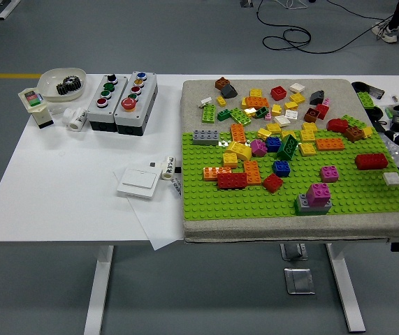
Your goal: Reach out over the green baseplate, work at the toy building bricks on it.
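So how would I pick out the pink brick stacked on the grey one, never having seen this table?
Start at the green baseplate on the table's right half and go to its near edge. Right of centre there, a pink brick sits on a grey brick. The other pink brick, just beyond, lies directly on the plate.

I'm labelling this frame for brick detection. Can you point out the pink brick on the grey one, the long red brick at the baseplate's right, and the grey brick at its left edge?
pink brick (pixel 319 193), head view, studded top face.
long red brick (pixel 371 161), head view, top middle.
grey brick (pixel 205 137), head view, top middle.
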